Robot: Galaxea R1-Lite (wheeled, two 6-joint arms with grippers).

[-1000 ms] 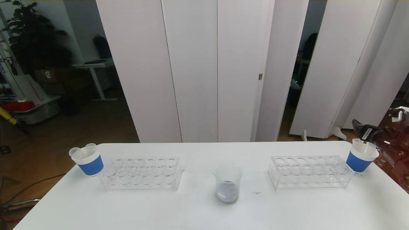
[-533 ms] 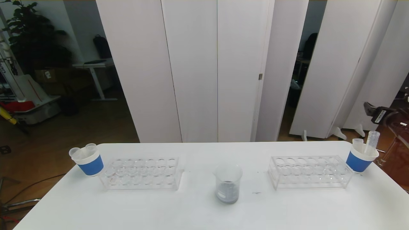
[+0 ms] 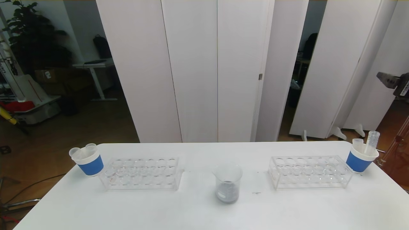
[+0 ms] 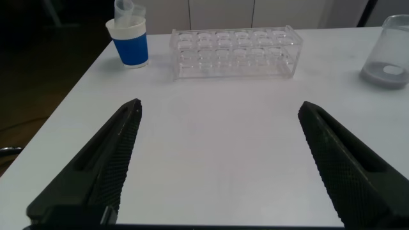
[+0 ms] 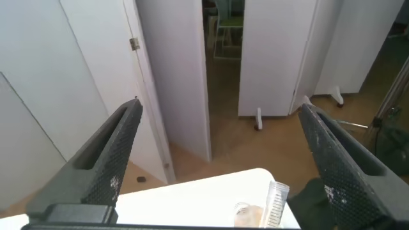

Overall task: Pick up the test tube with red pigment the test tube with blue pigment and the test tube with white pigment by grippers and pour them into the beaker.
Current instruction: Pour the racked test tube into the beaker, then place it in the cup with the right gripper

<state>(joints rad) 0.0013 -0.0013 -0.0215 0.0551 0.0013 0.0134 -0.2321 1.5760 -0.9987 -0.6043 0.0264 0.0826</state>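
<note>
The beaker stands at the table's middle front with a thin grey layer at its bottom; the left wrist view shows the beaker too. No test tube with red, blue or white pigment is in view. A clear ridged tube leans in the right blue cup, and the right wrist view shows this tube below the jaws. My right gripper hangs high above and beyond that cup, open and empty. My left gripper is open and empty, low over the near left of the table.
Two clear empty racks lie on the white table: the left rack and the right rack. A left blue cup holds clear tubes at the far left. White partition panels stand behind the table.
My right gripper has risen up and to the right, away from the right blue cup. The ridged tube now stands in that cup on its own.
</note>
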